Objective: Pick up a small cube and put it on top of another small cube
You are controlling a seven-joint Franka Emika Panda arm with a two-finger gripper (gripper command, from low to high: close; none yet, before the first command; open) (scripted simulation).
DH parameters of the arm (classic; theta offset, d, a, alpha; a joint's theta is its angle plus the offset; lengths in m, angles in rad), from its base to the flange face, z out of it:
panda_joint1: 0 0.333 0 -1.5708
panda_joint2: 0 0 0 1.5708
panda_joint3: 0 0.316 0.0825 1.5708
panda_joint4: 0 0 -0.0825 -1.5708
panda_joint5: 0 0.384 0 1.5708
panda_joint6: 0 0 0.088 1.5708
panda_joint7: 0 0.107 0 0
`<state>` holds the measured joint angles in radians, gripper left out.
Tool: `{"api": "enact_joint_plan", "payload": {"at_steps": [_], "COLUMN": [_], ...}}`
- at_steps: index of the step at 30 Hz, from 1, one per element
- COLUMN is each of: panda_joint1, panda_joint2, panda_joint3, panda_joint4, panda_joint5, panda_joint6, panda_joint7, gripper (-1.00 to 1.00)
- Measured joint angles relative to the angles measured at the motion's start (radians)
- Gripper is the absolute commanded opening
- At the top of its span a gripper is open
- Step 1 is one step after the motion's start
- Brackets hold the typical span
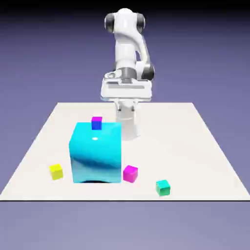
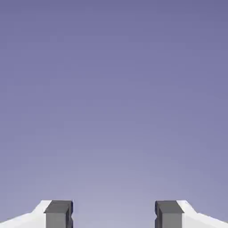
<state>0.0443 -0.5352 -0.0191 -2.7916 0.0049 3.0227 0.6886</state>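
- Three small cubes sit on the pale table [image 1: 195, 146], plus one large cyan block [image 1: 96, 152] near its middle-left.
- The blue cube with a magenta top [image 1: 96, 123] rests on top of the block.
- The yellow cube [image 1: 56, 171] lies near the front edge, just off the block's side toward the exterior view's left.
- The magenta cube [image 1: 130, 173] sits just beside the block's front corner on the exterior view's right; the green cube [image 1: 163, 187] is a little further right and closer to the front edge.
- The white arm [image 1: 128, 49] rises near the table's middle.
- The gripper [image 2: 114, 213] is spread wide, nothing between its grey fingertips [image 2: 58, 213]; the hand view shows only plain blue-violet backdrop.
- The same backdrop surrounds the table, darker toward the top.
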Motion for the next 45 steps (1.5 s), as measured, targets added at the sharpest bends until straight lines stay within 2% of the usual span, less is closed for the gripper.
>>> {"api": "enact_joint_plan", "payload": {"at_steps": [33,35,39,40,42,45], "panda_joint1": [0.883,0.892,0.795,0.779,0.779,0.852], "panda_joint2": [0.953,0.963,1.108,1.131,1.132,1.023], "panda_joint3": [-0.522,-0.527,-0.423,-0.406,-0.406,-0.484], "panda_joint4": [0.504,0.509,0.542,0.548,0.548,0.523], "panda_joint5": [0.135,0.136,0.216,0.23,0.23,0.169], "panda_joint6": [-0.392,-0.396,-0.281,-0.262,-0.262,-0.349], "panda_joint7": [-1.435,-1.449,-1.503,-1.511,-1.511,-1.472], "gripper": [0.0,0.0,0.0,-1.0,-1.0,-1.0]}}
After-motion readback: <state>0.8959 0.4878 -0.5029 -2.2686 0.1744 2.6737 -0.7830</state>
